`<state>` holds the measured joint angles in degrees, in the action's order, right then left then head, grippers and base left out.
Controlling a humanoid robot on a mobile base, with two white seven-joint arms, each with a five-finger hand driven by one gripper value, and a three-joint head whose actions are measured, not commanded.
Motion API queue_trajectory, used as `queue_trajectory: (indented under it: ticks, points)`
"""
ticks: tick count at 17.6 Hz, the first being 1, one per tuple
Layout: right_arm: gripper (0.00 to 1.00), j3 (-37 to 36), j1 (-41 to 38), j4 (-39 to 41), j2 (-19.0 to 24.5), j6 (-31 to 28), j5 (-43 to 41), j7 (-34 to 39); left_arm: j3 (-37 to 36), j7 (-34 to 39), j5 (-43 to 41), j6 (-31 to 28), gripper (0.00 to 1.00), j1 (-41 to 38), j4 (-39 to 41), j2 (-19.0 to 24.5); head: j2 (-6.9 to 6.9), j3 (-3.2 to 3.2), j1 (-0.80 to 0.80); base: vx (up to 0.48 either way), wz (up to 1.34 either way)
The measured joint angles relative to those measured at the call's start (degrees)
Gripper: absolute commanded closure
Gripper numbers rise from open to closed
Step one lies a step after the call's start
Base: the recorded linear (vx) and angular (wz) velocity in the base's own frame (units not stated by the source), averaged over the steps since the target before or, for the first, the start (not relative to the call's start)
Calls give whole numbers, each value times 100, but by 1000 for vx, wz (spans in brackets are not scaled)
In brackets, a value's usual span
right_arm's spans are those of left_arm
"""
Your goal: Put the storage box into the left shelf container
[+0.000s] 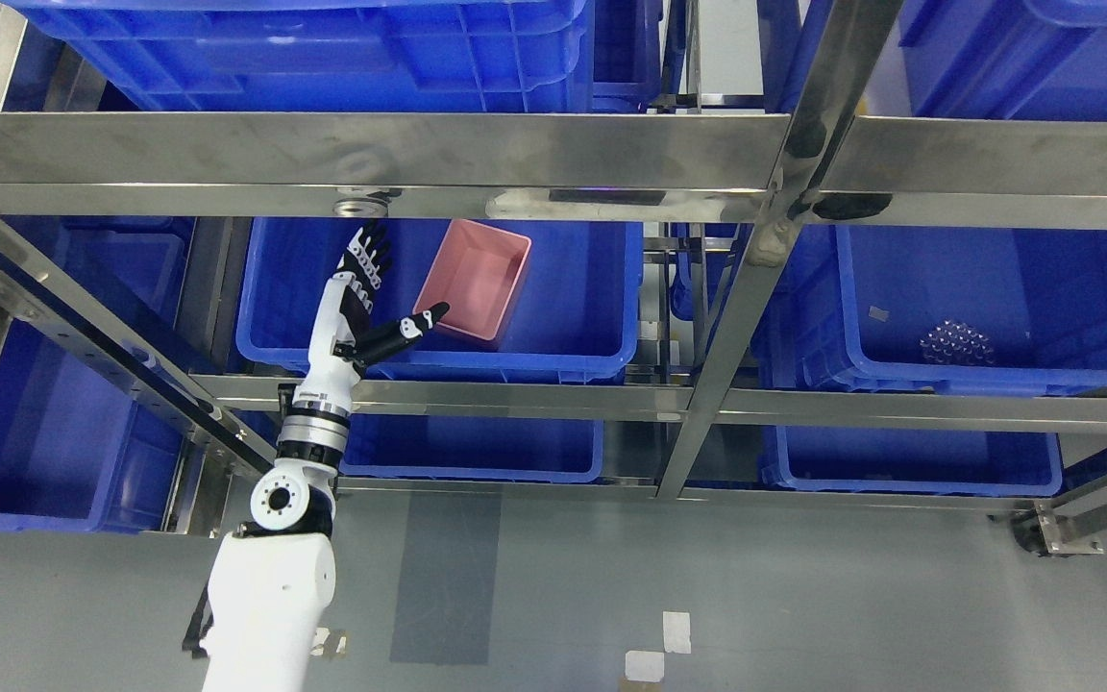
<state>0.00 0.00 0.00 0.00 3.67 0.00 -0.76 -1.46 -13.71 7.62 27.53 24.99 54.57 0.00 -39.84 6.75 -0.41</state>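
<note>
- I see the box (474, 280): pink, rectangular, open-topped, nothing inside.
- It lies inside the bin (438, 351), toward the middle, tilted, its open side facing up and toward me.
- The bin is blue, open-topped, on the middle tier, left bay.
- The box's near edge sits close to the bin's front wall.

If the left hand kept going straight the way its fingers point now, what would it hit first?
The left hand is open, its fingers aimed up-picture, into the blue bin. It would likely meet the bin's back wall, or the steel rail if the hand is higher. Depth is unclear. The pink box lies to its right, off that line.
</note>
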Motion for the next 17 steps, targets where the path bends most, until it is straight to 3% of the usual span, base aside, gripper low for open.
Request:
queue_trajectory:
  ticks: [10, 14, 17]
  points:
    - [0, 0, -1, 0, 0, 0, 0, 18, -3, 14, 238, 354, 0, -1558, 2297, 0, 1, 0, 0, 0, 0]
    - [0, 0, -1, 0, 0, 0, 0, 23, 212, 264, 401, -618, 0, -1809, 2830, 0, 1, 0, 0, 0, 0]
    - [0, 0, -1, 0, 0, 0, 0, 16, 308, 339, 493, -941, 0, -1885, 3102, 0, 1, 0, 0, 0, 0]
